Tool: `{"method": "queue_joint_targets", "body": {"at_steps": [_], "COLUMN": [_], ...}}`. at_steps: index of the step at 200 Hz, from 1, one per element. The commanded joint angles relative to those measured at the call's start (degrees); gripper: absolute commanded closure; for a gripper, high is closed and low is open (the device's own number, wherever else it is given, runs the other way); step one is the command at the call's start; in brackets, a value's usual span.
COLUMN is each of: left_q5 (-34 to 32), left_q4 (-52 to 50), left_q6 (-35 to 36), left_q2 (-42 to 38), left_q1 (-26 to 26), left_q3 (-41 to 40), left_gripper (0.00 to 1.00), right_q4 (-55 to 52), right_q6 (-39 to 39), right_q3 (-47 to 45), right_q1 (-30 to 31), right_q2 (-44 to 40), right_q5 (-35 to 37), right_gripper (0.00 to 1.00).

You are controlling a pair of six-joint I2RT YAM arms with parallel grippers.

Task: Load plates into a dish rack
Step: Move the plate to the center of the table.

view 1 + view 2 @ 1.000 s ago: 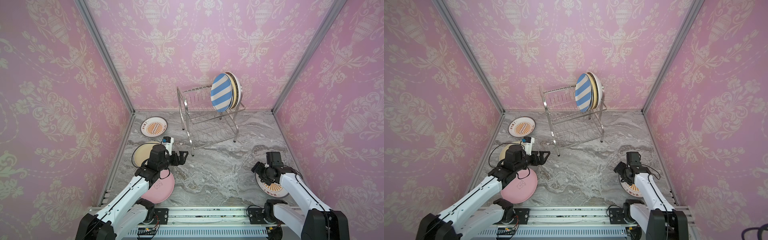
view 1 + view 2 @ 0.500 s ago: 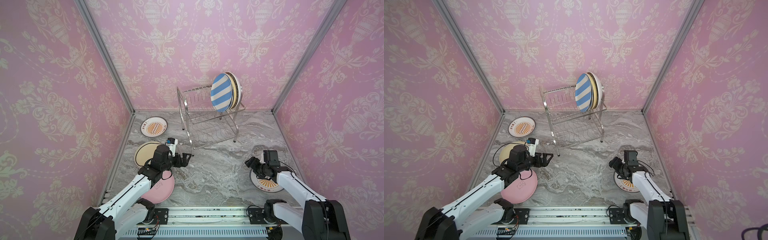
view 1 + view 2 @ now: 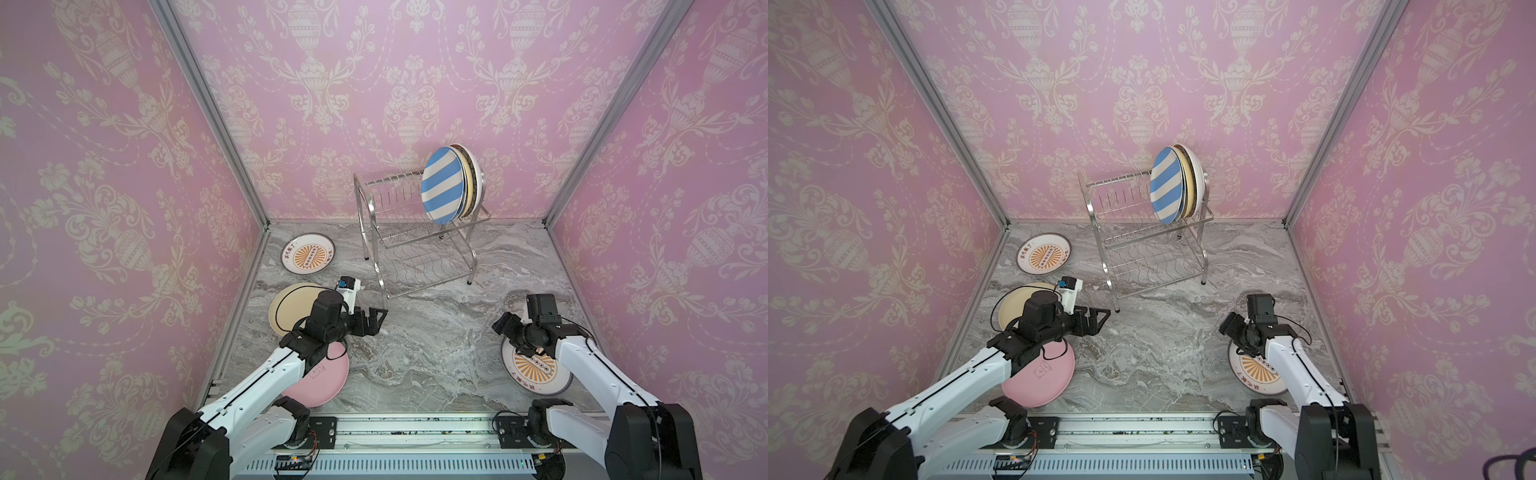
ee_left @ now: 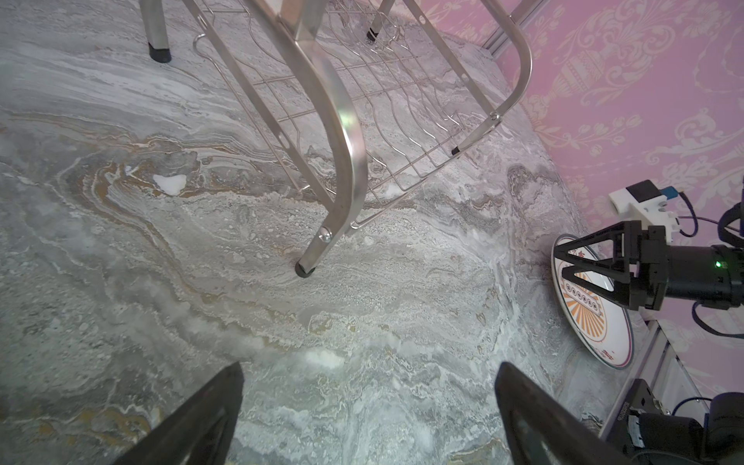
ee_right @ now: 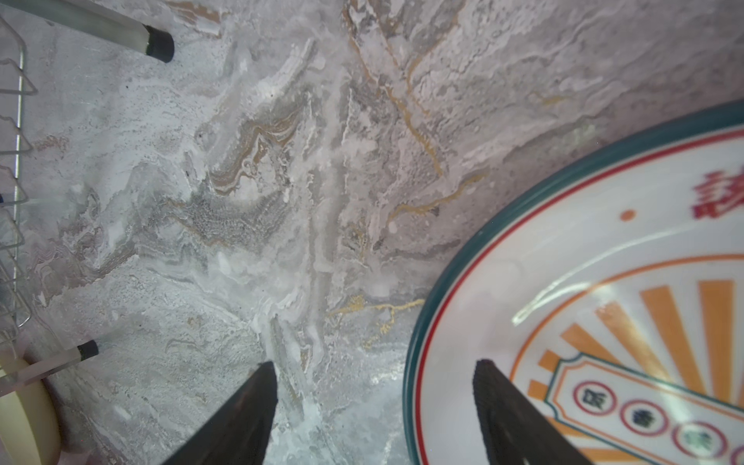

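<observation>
Standing upright in dish rack (image 3: 411, 239) upper tier: blue-striped plate (image 3: 442, 185) foremost.

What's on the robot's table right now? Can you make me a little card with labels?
Rack: dish rack standing at the back of the table
In the rack: blue-white striped plate upright on the upper shelf, more plates behind it
Flat on the table: far sunburst plate, cream plate, pink plate, near sunburst plate
Left gripper: open, empty, by the rack's front leg
Right gripper: open, empty, at the near sunburst plate's rim
</observation>
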Motion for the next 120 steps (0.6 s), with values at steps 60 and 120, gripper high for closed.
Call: {"method": "queue_joint_targets", "body": {"at_steps": [60, 120], "left_q5": [-4.0, -8.2], "left_q4": [14.4, 17.0], "left_q6": [-4.0, -3.0], "left_q2": [10.5, 11.5], "left_q1": [-10.3, -14.4], "left_q3": [-0.1, -2.1], "left_gripper": [0.01, 0.01], "right_q4": [-21.8, -17.6], "right_q6": [-7.7, -5.9], "right_q3": [13.4, 10.4], "right_q1": [-18.0, -36.1], "right_q2": [-6.1, -2.3], "right_q5": [10.1, 4.8], "right_gripper": [0.19, 0.17]}}
